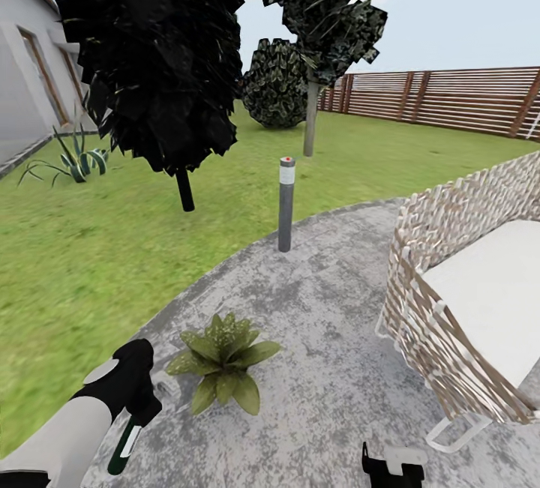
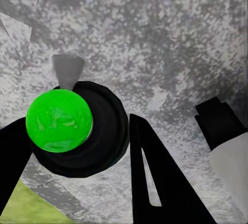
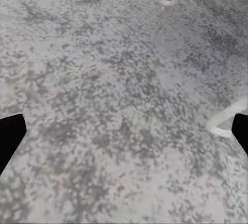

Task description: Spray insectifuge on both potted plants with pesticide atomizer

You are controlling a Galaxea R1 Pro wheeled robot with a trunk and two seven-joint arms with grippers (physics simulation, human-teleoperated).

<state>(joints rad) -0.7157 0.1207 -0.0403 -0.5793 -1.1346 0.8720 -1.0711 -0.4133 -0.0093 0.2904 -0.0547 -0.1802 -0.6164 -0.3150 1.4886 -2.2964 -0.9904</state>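
Green atomizer (image 1: 124, 447) sat clamped in your left gripper (image 1: 135, 413), lower left; right gripper (image 1: 392, 465) hung open. Next, likely aim at the potted plant (image 1: 223, 362).

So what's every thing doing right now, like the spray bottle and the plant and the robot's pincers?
Spray bottle: held off the ground, clamped in the left pincer.
Right pincer: open, empty, hanging over the paving.
Potted plant: standing on the grey patio, beside the bottle.
Lamp post: upright at the patio edge.
Wicker chair: standing on the patio, nobody in it.
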